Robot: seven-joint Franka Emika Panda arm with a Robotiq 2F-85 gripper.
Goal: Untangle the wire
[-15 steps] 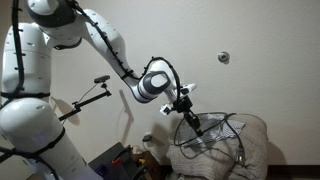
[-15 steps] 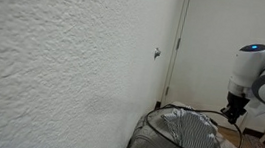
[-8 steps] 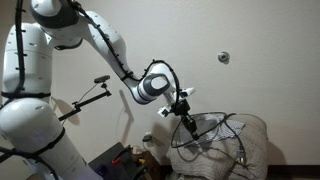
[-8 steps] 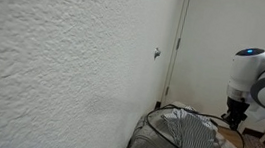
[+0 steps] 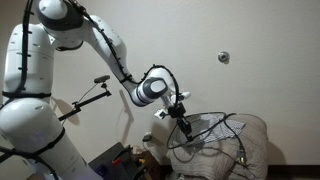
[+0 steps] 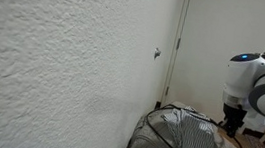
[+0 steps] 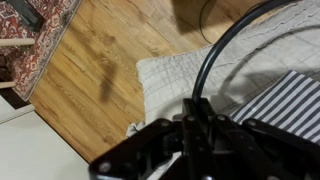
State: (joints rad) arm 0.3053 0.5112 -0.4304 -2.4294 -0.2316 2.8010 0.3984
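Observation:
The wire [image 5: 215, 130] is a long thin black cable lying in loose loops over a striped cloth [image 6: 194, 134] on a pale cushion [image 5: 250, 150]. In the wrist view the wire [image 7: 225, 45] rises in a curve out of my gripper's jaws [image 7: 197, 108], which are shut on it. In an exterior view my gripper [image 5: 184, 119] holds the wire just above the cushion's near side. In the exterior view from along the wall my gripper [image 6: 233, 118] sits at the cloth's right edge.
A stiff black rod with a clamp head [image 5: 100, 82] sticks out beside the arm. A white textured wall [image 6: 63, 66] and a door [image 6: 216, 43] stand close. Wooden floor [image 7: 110, 70] and a patterned rug [image 7: 40, 30] lie below. Dark items [image 5: 125, 162] sit on the floor.
My gripper has moved a little down and toward the arm's base with the wire in it, pulling the loops along.

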